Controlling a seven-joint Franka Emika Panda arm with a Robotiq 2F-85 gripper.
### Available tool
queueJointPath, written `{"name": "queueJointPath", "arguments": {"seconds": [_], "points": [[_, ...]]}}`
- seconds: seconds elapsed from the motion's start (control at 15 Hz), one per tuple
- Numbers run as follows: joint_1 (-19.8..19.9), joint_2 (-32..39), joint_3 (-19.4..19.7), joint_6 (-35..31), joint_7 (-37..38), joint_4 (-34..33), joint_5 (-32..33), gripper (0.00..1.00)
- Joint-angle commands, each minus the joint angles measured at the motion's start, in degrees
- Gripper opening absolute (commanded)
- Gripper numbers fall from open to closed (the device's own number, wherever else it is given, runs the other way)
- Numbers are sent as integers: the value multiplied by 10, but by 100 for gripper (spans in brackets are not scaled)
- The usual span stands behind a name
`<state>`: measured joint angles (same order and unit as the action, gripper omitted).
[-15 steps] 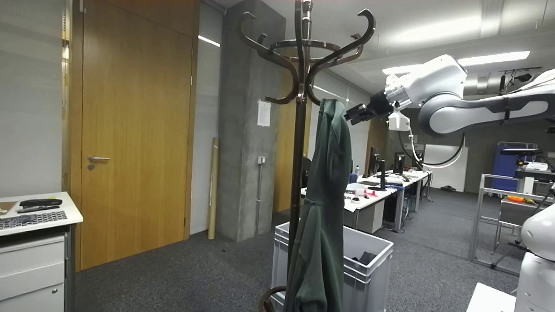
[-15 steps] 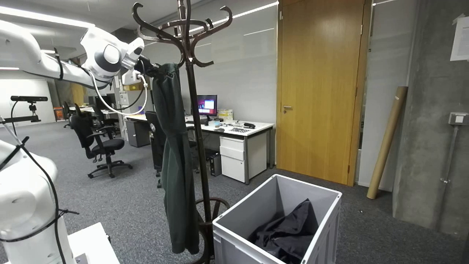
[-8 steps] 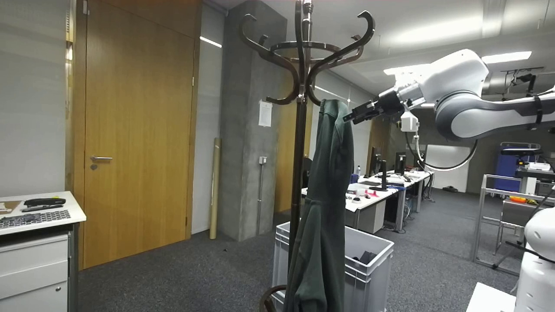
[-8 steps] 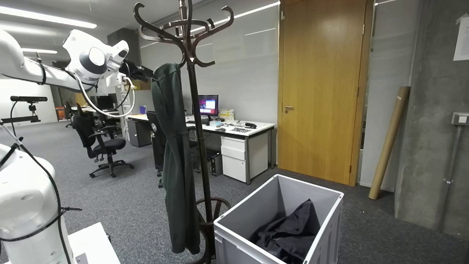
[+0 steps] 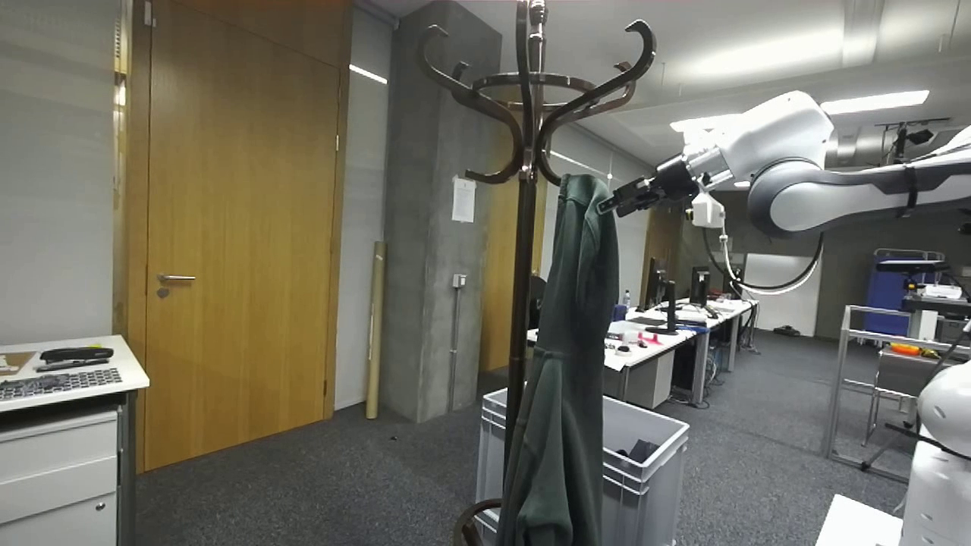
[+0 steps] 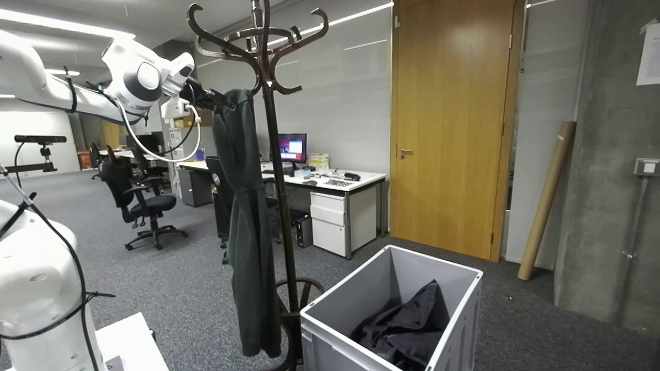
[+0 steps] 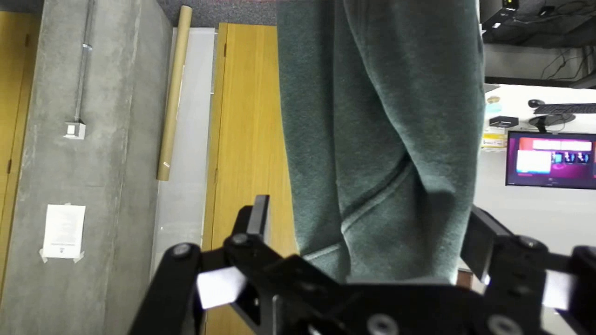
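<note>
The hand has moved nearer the rack, spread wide to either side of the garment hanging there; because the garment sits off-centre, a bump could push it aside.

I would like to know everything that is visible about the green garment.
The garment is dark green and looks like soft, thick fabric, with visible seams and long vertical folds. It hangs lengthwise from the coat rack, its lower end near the base. In the wrist view the open gripper straddles its upper part; I cannot tell whether it touches the fabric.
</note>
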<state>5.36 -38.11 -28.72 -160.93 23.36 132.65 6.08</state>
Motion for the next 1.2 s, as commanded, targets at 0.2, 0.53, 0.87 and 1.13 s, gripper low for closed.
{"name": "queueJointPath", "arguments": {"seconds": [0.2,0.53,0.87,1.13], "points": [[-4,4,0,-1,1,1,2,100],[-14,24,1,-11,-12,-6,3,100],[-24,53,3,-13,-20,-20,8,100],[-21,67,4,-13,-20,-29,15,98]]}}
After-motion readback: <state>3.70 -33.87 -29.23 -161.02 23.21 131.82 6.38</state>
